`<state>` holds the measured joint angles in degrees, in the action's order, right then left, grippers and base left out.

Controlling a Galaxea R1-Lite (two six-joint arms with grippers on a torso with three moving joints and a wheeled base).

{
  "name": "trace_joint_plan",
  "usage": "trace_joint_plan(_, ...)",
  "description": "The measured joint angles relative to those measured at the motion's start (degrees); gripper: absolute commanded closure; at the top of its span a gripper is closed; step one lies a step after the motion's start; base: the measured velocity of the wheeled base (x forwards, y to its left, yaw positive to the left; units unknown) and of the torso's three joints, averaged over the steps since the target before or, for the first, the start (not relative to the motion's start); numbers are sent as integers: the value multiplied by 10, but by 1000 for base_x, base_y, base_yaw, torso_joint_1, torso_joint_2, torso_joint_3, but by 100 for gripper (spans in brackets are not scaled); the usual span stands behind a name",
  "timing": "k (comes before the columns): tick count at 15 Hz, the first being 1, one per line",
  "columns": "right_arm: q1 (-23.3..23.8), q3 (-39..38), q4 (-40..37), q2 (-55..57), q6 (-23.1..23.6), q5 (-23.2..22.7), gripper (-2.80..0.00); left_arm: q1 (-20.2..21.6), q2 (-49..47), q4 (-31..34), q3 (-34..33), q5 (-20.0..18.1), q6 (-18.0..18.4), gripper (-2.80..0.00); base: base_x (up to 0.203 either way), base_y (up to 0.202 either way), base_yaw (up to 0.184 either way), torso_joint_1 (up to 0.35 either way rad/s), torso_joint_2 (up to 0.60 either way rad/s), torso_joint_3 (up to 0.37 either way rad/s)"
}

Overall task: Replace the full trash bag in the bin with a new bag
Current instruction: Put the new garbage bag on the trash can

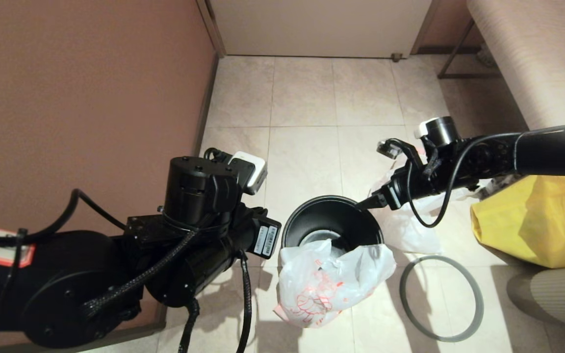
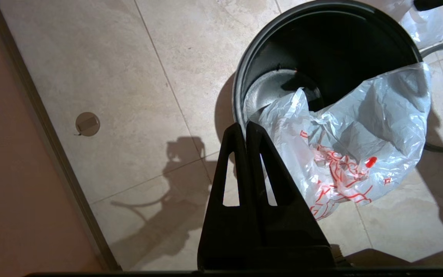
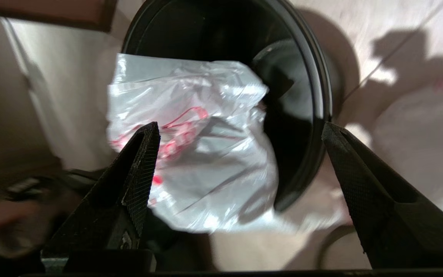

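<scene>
1. Head view: warm indoor light. The tiled floor (image 1: 307, 122) is evenly lit and sharp. The black arm housings are underexposed, so little surface detail shows.
2. Hard-edged shadows fall on the floor beside the bin (image 1: 331, 220), indicating a strong overhead source.
3. Left wrist view: in focus. A crisp arm shadow lies on the tiles; a bright patch lies on the floor at the lower edge.
4. The new bag (image 2: 344, 142) shows specular glare on its creases; the bin interior is near black, with a glossy reflection on its bottom.
5. Right wrist view: mild motion blur, mostly on the floor and at the edges; the fingers, bin rim and bag (image 3: 190, 154) creases appear fairly sharp.
</scene>
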<state>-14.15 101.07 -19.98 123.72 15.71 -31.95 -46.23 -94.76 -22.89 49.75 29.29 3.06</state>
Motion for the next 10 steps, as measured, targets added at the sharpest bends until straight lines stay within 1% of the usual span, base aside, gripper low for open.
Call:
trace_joint_plan(1,9,-38,1,-21,-57,-2,-280,-1,-1,0,0,-2,0,0,0,0,0,0,0,0)
trace_joint_plan(2,19,-86,4,-41,-95,-4,0,-1,-2,0,1,-3,0,0,0,0,0,0,0,0)
trace_joint_plan(3,29,-139,10,-60,-110,-4,0,-1,-5,0,1,-3,0,0,0,0,0,0,0,0)
trace_joint_plan(4,38,-200,25,-80,-109,-5,0,-2,-6,0,1,-3,0,0,0,0,0,0,0,0)
trace_joint_plan(6,51,-325,82,-120,-100,-4,0,-3,-9,1,1,-3,0,0,0,0,0,0,0,0)
trace_joint_plan(8,56,-440,180,-156,-93,2,0,-9,-14,0,0,-3,-1,0,0,0,0,0,0,0)
trace_joint_plan(10,57,-511,278,-179,-87,22,0,-12,-17,0,-3,-3,-1,0,0,0,0,0,0,0)
